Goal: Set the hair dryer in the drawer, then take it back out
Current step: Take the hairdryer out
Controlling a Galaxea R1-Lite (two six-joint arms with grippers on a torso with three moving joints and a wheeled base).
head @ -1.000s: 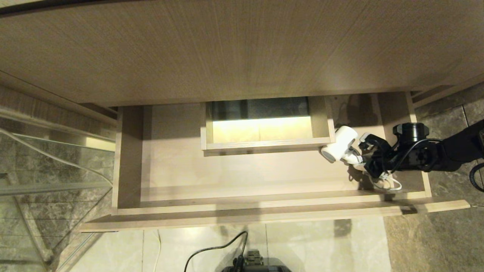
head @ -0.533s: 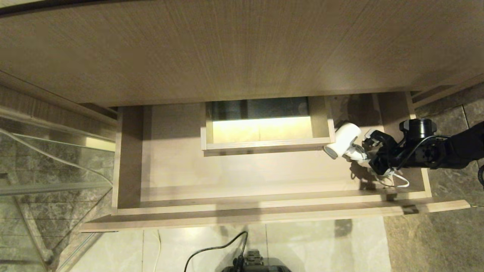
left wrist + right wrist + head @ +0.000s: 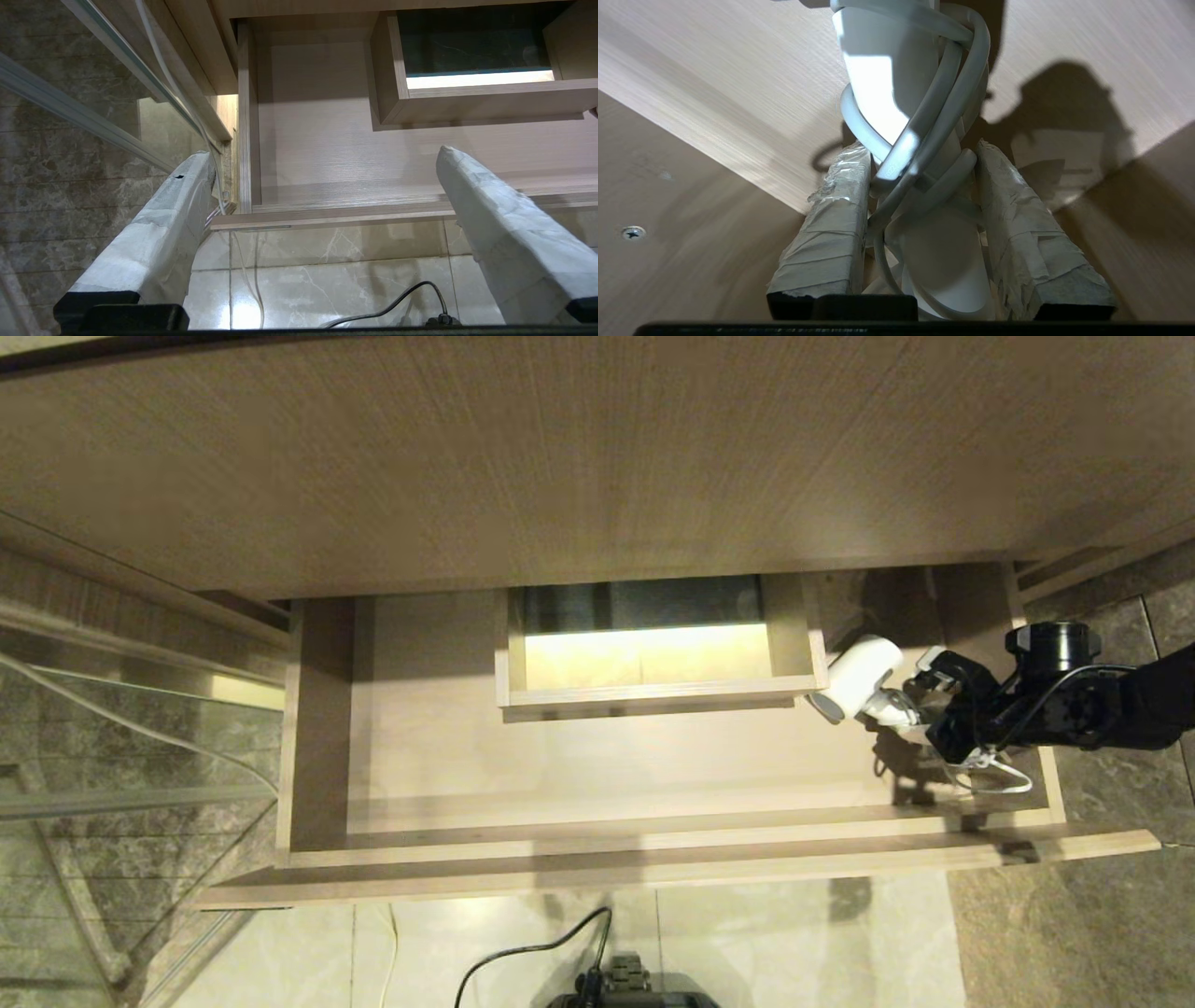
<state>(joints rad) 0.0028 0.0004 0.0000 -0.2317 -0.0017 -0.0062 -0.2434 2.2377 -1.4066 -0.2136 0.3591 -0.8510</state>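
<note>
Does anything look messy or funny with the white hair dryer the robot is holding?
A bit. The hair dryer is tilted in the right gripper over the right end of the open drawer, and its white cord is wound loosely round the handle, with one loop dangling below the gripper. Nothing looks broken.

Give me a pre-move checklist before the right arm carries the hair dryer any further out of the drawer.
1. Grip: right gripper shut on the hair dryer by its handle: ok.
2. Cord wound round the handle, one loop hanging loose over the drawer floor: not ok, may snag.
3. Dryer barrel close beside the boxed cut-out; touching or apart: cannot tell.
4. Drawer pulled open: ok.
5. Left gripper open, parked in front of the drawer, out of the way: ok.
</note>
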